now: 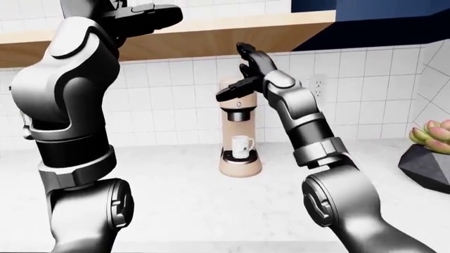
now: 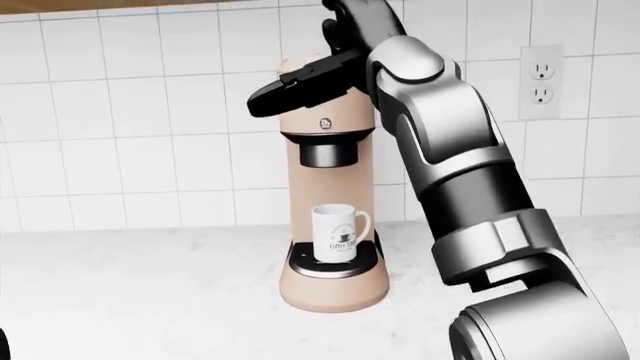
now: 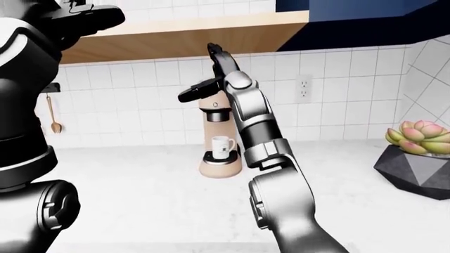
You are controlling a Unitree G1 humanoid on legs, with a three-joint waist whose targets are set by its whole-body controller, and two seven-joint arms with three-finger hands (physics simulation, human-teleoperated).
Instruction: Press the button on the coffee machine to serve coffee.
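Coffee machine (image 2: 330, 225): rigid, likely light and tippable; press the top button squarely.
Mug (image 2: 337, 233): fragile, seated under the spout.
Right robot hand (image 2: 335, 56): fingers spread, grasping nothing.
Left robot hand (image 1: 151, 16): state unclear.

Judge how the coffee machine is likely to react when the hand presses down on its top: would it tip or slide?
The coffee machine looks tall and narrow, so a sideways shove might tip it. The right hand sits at its top, so pushing straight down probably keeps it steady. The smooth counter may allow sliding.

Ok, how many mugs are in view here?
1: a white mug stands on the coffee machine drip tray, under its spout, at the head view's centre. Another could be hidden behind the robot's arms.
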